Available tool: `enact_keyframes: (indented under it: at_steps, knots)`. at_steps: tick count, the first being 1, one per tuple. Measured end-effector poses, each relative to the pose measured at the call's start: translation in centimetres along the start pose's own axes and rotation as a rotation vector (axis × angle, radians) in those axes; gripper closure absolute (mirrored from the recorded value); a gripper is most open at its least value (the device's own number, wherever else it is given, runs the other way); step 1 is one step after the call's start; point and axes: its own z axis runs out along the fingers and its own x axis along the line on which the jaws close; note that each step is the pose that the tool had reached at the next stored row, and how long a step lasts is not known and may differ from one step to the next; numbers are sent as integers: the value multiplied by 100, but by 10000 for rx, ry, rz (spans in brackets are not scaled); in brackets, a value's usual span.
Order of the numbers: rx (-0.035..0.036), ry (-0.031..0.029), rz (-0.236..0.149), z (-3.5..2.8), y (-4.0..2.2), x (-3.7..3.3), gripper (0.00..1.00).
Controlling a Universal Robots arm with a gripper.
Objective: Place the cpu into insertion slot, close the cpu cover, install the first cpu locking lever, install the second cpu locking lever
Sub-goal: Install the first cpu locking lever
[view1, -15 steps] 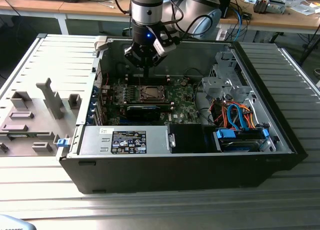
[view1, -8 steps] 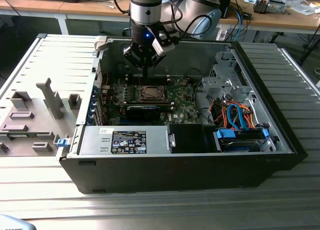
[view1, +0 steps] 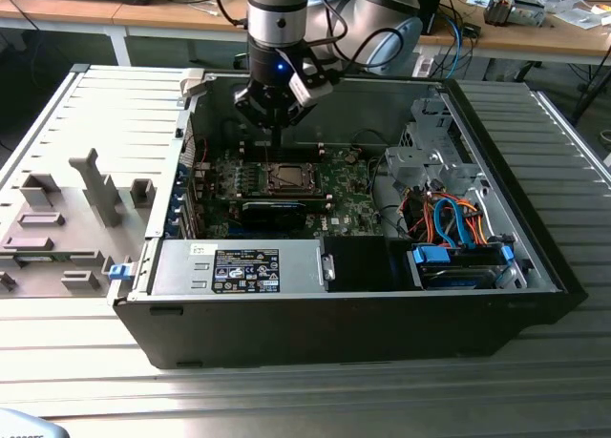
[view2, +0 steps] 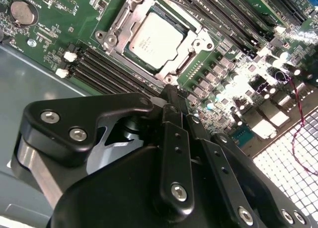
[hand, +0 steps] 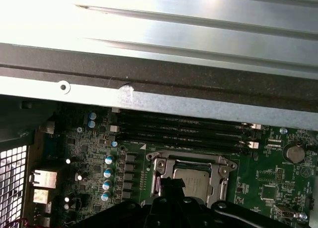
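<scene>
The cpu [hand: 195, 181] apparently sits in the insertion slot [hand: 191, 177], cpu cover [hand: 224, 174] closed.

We find the computer case [view1: 344, 295] across the middle of the exterior view, with the motherboard [view1: 344, 195] in it at centre. The cpu [view1: 285, 178] sits in the insertion slot [view1: 268, 168] there, the gripper [view1: 275, 135] just above. The power supply [view1: 239, 266] lies lower left in the case, the drive cage [view1: 434, 152] at right.
</scene>
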Motion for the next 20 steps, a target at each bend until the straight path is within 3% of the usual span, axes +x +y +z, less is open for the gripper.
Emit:
enact_keyframes:
  at_steps: [4, 16, 20]
  knots:
    - [1, 2, 0, -1, 5, 41, 89]
    - [1, 1, 0, -1, 33, 276, 89]
    - [1, 1, 1, -2, 107, 290, 89]
